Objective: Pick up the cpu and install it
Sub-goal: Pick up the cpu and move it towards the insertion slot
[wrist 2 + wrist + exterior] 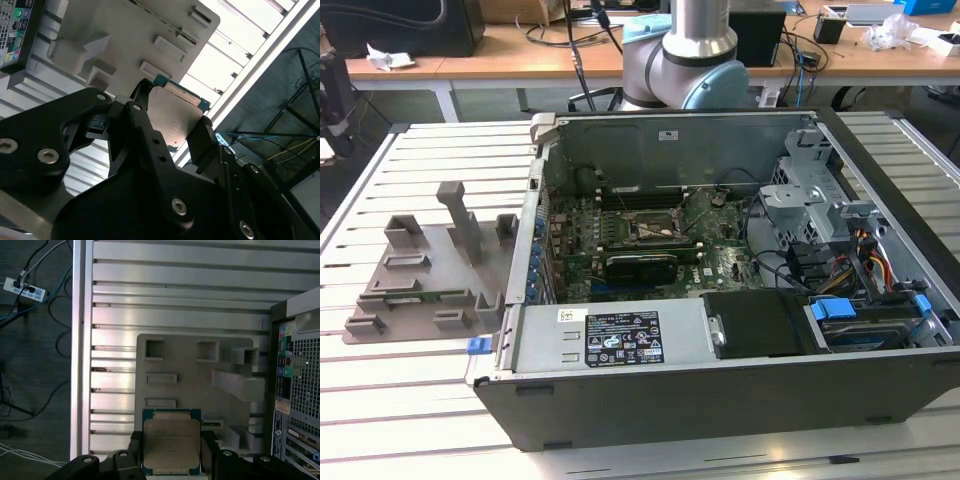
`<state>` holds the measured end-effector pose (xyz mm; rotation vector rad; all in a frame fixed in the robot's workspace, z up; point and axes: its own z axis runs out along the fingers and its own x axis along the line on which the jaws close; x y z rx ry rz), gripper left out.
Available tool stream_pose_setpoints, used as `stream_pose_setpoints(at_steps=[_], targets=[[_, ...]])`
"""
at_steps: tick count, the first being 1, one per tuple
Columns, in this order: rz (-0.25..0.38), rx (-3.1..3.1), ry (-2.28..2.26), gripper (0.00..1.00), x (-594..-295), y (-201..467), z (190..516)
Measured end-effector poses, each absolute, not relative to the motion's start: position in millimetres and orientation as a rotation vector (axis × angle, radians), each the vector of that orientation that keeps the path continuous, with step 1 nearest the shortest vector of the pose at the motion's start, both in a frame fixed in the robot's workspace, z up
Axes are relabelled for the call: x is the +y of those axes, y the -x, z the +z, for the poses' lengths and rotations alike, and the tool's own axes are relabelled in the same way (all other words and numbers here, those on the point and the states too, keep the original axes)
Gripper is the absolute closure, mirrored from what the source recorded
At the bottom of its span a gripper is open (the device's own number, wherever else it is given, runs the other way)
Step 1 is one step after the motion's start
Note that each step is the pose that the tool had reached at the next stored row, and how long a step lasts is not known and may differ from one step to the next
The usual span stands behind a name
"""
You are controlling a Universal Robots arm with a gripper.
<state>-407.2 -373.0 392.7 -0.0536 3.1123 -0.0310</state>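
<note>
- Gripping the cpu [171,446] by two opposite edges, pincer [171,440] clenched on it.
- Grey tray [192,390] lies beyond the fingertips [207,442], seemingly clear of the chip; computer case [300,390] off to one side of the pincer.
- Risk, as I judge it: thin edge hold, so a bump or tilt could let the chip slip or twist; skewed seating could harm the socket frame [655,232].
- Exterior view adds that socket frame inside the open case; second wrist view adds a finger [202,137] pressed on the chip's edge.
</note>
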Motion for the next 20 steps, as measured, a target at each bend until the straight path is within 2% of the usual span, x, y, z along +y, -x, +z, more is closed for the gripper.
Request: stream_pose_setpoints(at_steps=[10,20], targets=[[-0.017,3.112,0.053,0.45,-373,396,393],[-0.017,3.113,0.053,0.45,-373,341,393]])
